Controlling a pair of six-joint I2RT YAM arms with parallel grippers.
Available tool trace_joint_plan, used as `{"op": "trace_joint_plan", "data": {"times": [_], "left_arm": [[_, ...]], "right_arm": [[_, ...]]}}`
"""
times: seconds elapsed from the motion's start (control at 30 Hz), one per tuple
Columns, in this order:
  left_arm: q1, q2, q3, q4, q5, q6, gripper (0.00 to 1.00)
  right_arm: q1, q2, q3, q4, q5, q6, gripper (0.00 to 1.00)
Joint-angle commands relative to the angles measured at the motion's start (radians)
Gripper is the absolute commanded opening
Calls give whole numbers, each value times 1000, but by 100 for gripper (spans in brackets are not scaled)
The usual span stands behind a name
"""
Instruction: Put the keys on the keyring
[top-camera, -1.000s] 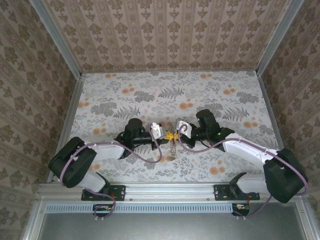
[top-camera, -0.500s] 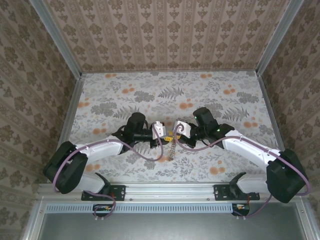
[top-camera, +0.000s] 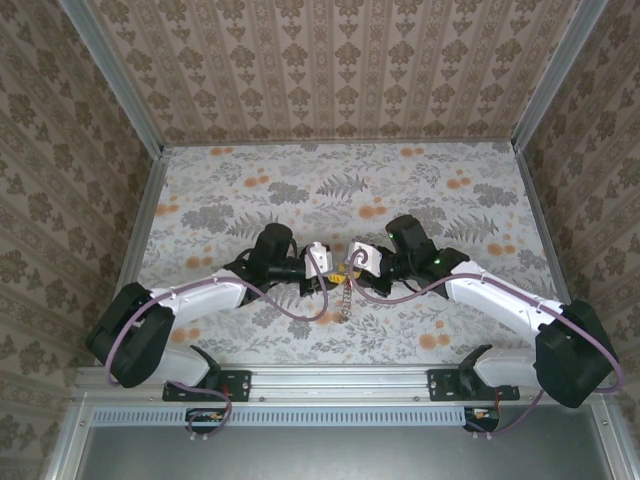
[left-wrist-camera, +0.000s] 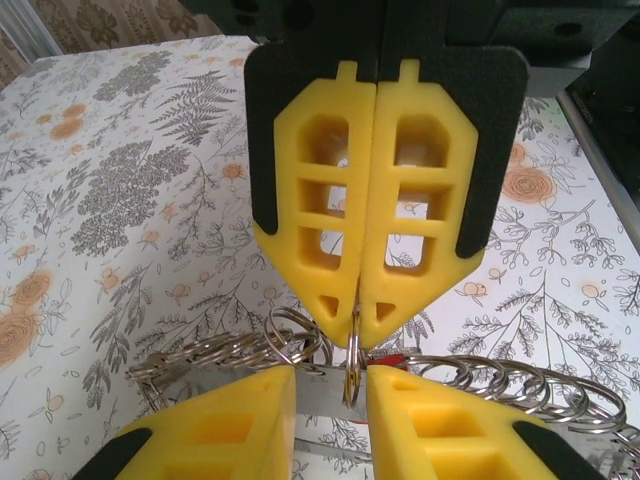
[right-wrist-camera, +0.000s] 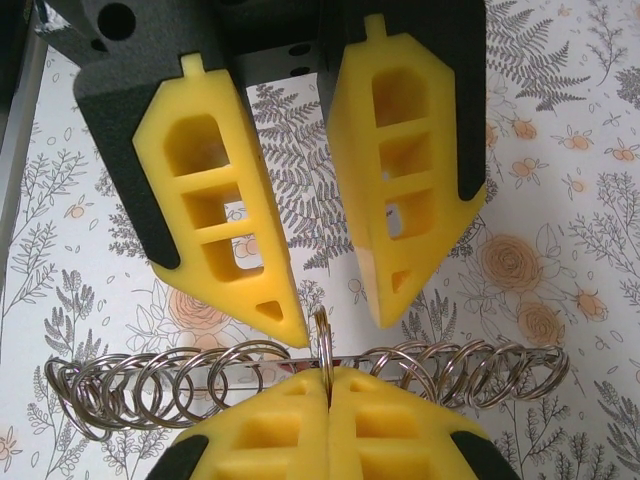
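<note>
Fingers of my right hand (right-wrist-camera: 328, 392) are pressed flat together, clamped on one ring (right-wrist-camera: 323, 340) of the keyring (right-wrist-camera: 160, 388). That ring stands upright and edge-on, rising from the seam between my yellow pads. My left hand (left-wrist-camera: 330, 385) faces it tip to tip with its fingers apart, one on each side of the same upright ring. The ring sits in the gap between them, and I cannot tell whether either left pad touches it.

The keyring looks like a chain of thin, silvery wire rings, each linked through the next and overlapping like a loose coil. Seen from my right wrist, it stretches straight across, running out well past my pads on both sides. The rings shine bright and pale against the print beneath them. Seen from my left wrist, the same rings fan out to either side of the pinched one, and a small red bit (left-wrist-camera: 396, 356) shows just beside it. I cannot tell whether that is a key's head.

From above, both hands meet over the near middle of the tabletop (top-camera: 420, 190), which is covered in grey leaves and orange flowers. A short run of the chain trails from where they meet toward the near edge.
</note>
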Motion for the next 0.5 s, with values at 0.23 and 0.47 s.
{"op": "trace_joint_plan", "data": {"times": [0.23, 0.47], "left_arm": [[-3, 1, 30, -16, 8, 20, 21], [-4, 1, 33, -8, 14, 16, 5]], "right_arm": [[7, -44, -1, 101, -33, 58, 1], [7, -44, -4, 92, -33, 62, 1]]}}
